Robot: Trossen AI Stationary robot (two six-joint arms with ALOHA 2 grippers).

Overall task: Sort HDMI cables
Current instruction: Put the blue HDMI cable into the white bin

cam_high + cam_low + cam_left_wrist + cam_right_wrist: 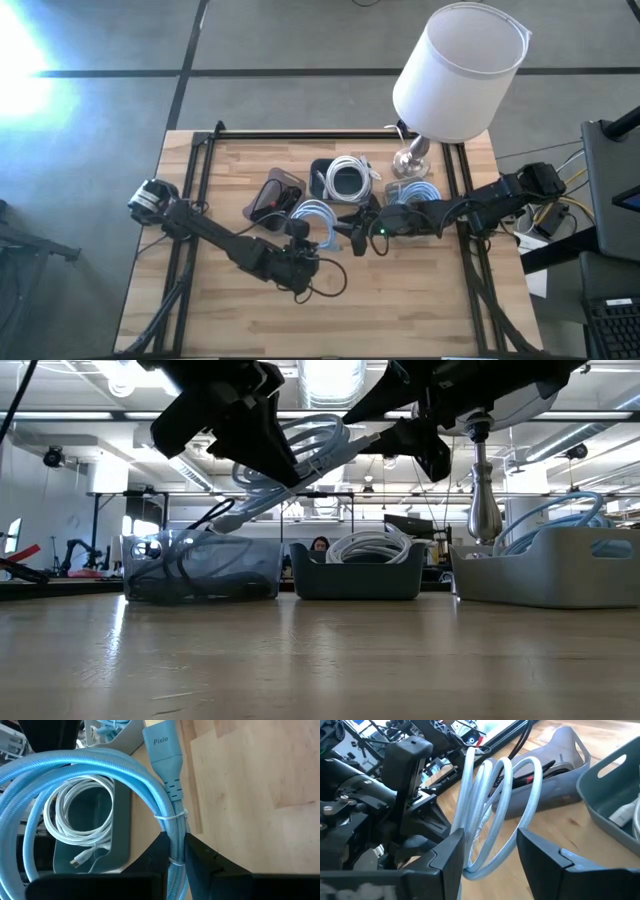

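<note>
Blue braided HDMI cable coil (100,767), tied with a thin white band, fills the left wrist picture, its moulded plug reaching the top centre of the frame. Below it spreads the pale wooden bench (400,300), filling the middle of the high view. At the upper right of that view stands a table lamp with a big white drum shade (460,70) and a metal base. Three shallow bins sit in a row across the centre: a translucent grey bin (275,195) on the left holding thin black cables (190,575), a dark slate bin (322,168) in the middle holding a white cable coil (348,178), and a light grey bin (545,575) on the right holding more light-blue coils (415,192). The left end effector (176,865), just below centre in the high view, is clamped on the blue coil's tied section, holding it above the bench. The right end effector (487,855) stands open, its two fingers either side of the same coil's loops without pressing them.
</note>
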